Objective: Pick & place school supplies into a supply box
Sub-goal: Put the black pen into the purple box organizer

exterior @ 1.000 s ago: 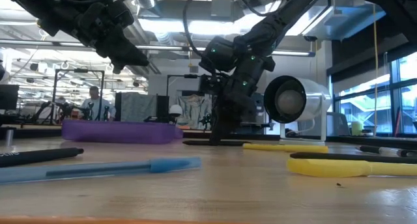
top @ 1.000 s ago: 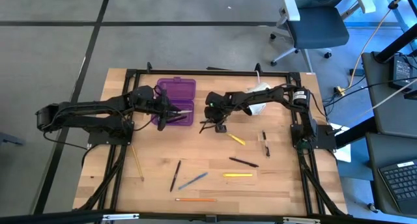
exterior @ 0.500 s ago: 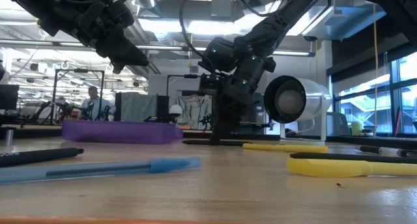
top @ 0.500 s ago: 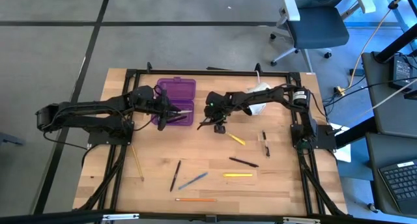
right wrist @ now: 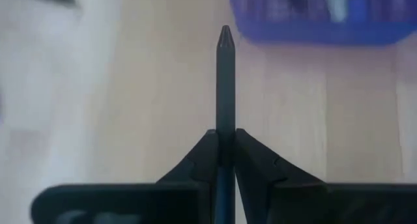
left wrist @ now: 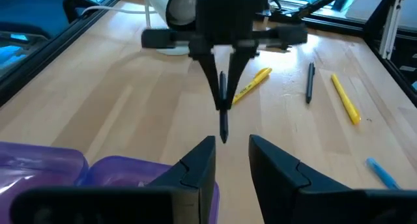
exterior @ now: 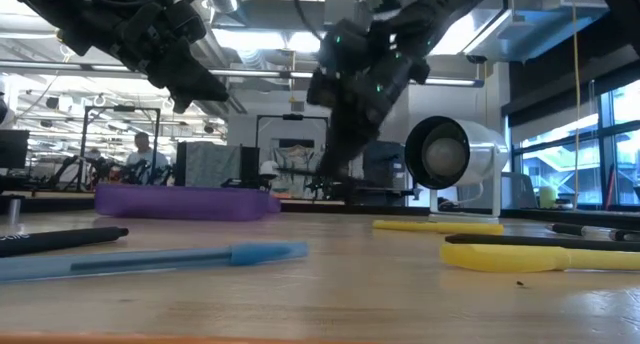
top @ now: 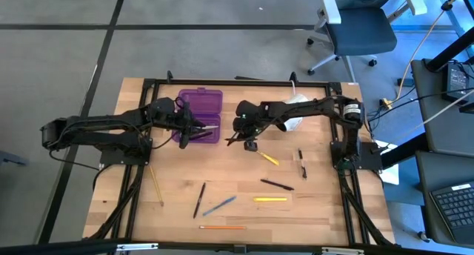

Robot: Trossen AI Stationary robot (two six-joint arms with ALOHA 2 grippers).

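Note:
The purple supply box (top: 200, 113) lies open on the table's far left part, also seen as the purple box (exterior: 185, 202). My left gripper (top: 192, 129) hovers open over the box, its fingers apart (left wrist: 225, 162). My right gripper (top: 238, 134) is just right of the box, shut on a black pen (right wrist: 225, 81). Other pens and pencils lie flat on the table: a yellow pen (top: 269, 158), black pens (top: 302, 161), a black pen (top: 276, 184), a yellow marker (top: 270, 199), a blue pen (top: 220, 205) and an orange pencil (top: 222, 227). My right gripper pinches the black pen between its two fingers, on the shaft (right wrist: 225, 123). The pen lies along the fingers and sticks out past their tips, ending in its point (left wrist: 224, 134). The fingers come from above, slanting down. The pen is lifted clear of the table.
A white device (top: 294, 114) lies behind my right arm near the far right edge. A black pen (top: 200, 199) and a yellow pencil (top: 156, 184) lie near the left. Black frame bars border the table.
My right gripper has risen from the table and tipped, still shut. The black pen, which stood down at the tabletop, now hangs clear above it. My left arm has kept still.

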